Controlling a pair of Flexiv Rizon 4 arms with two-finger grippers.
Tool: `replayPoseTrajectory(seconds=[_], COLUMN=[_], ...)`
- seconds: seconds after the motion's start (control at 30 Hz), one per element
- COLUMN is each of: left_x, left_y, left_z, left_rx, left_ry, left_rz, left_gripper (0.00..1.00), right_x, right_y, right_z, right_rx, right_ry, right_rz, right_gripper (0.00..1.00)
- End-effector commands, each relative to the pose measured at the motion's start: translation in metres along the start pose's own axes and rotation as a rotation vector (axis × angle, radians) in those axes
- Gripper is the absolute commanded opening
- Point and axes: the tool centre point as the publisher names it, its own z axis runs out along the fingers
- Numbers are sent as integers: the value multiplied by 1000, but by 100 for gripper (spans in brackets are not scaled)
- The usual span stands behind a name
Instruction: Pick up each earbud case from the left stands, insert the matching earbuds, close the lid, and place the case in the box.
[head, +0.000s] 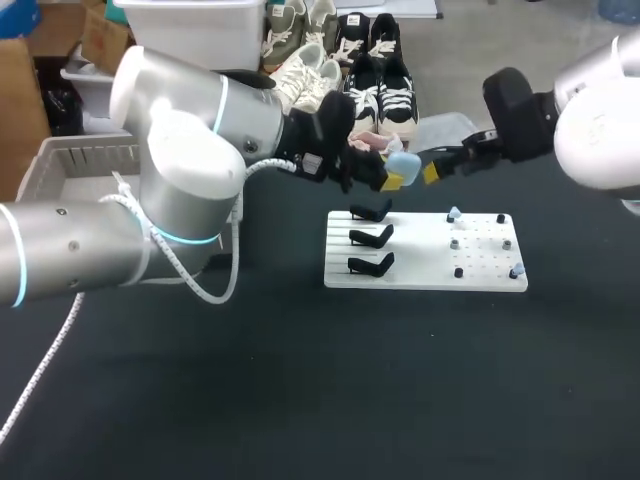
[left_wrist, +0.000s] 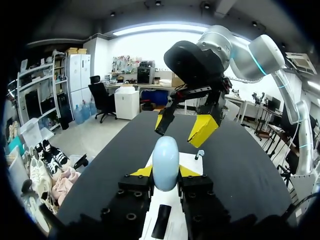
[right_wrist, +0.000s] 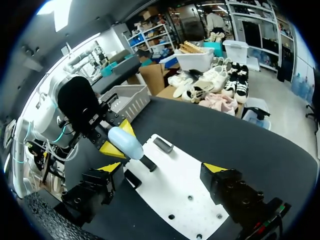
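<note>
- My left gripper (head: 392, 176) was in the upper middle of the head view, above the far edge of the counter (head: 300, 390). It was closed on the pale blue earbud case (head: 404, 161).
- In the left wrist view, the case stood upright between my two yellow tips, and both tips pressed on its sides. Its lid looked shut, with the rounded end pointing away from the wrist.
- My right gripper (head: 432, 171) came in from the upper right of the head view and was still moving just beside the case, with the tips pointing towards it. Its fingers were spread apart and held nothing. I could not tell whether one tip touched the case.
- In the right wrist view, the case and my left gripper were ahead of the right gripper's open fingers, nearer to one of them.
- The white board (head: 490, 282) lay flat on the counter, right of centre in the head view, below both grippers.
- Three black stands (head: 370, 238) were in a column on the left part of the board.
- Small earbuds (head: 454, 213) sat on the right part of the board, well apart from each other. Some were pale blue and some were dark.
- The grey box (head: 70, 152) was at the left edge of the head view, behind my left arm, partly hidden.
</note>
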Motion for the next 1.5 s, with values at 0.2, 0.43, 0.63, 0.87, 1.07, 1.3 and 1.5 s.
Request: replayPoseTrajectory(seconds=[0.2, 0.43, 0.63, 0.87, 1.07, 1.3, 1.5], left_x=[0, -2, 2, 11, 7, 3, 5], left_y=[-5, -9, -10, -12, -22, -32, -41], left_z=[4, 5, 6, -1, -12, -18, -23], left_rx=[1, 15, 21, 55, 49, 89, 110], left_ry=[-1, -7, 0, -87, -227, -276, -302], left_rz=[6, 13, 11, 15, 107, 150, 153], left_gripper=[0, 0, 0, 0, 0, 0, 0], right_x=[-6, -9, -15, -18, -3, 25, 52], right_y=[-3, -4, -2, 6, 6, -3, -7], right_z=[5, 3, -2, -21, -37, -47, -54], right_rx=[-44, -45, -39, 24, 130, 175, 204], right_ry=[10, 9, 1, -20, 7, 32, 47], right_rz=[-7, -11, -25, -51, -30, 46, 117], right_gripper=[100, 100, 100, 100, 100, 100, 100])
